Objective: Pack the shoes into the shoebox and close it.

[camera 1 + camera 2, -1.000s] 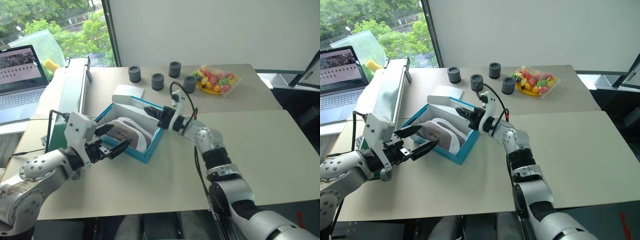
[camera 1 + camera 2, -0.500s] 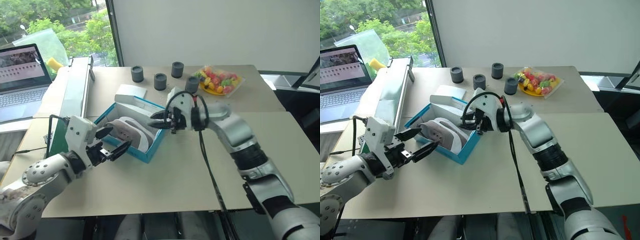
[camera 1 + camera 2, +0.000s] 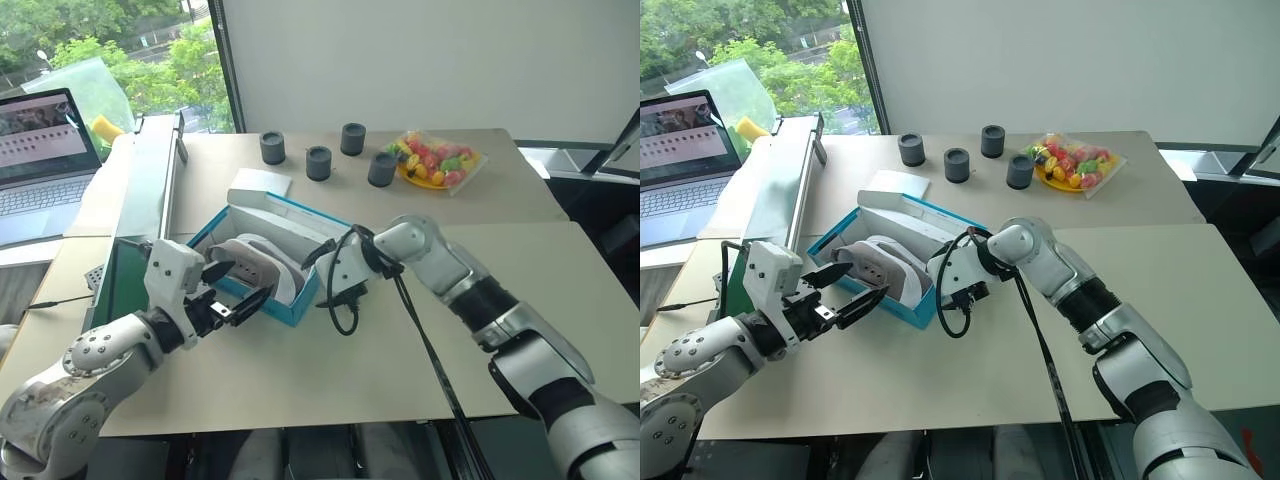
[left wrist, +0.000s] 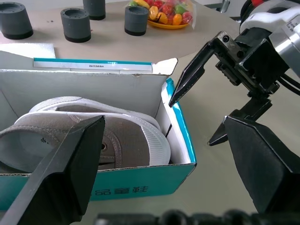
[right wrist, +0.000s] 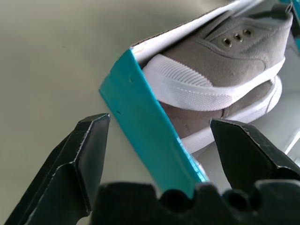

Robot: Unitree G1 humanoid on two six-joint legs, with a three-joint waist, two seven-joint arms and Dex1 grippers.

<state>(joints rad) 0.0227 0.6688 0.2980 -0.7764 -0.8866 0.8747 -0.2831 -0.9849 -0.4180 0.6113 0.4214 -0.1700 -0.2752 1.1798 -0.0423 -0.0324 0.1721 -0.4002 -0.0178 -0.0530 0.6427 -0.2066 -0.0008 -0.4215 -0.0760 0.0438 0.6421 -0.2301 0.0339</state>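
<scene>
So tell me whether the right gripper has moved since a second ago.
Yes. The right gripper has pulled back out of the shoebox to its near right corner, and now stands open.

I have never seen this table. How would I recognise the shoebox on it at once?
Start from the beige table and look at its left part, near the window. The shoebox lies there open, between the two robot hands, with grey shoes inside. It is the one turquoise thing with a white interior; the flat white pad behind it is plain and closed.
</scene>
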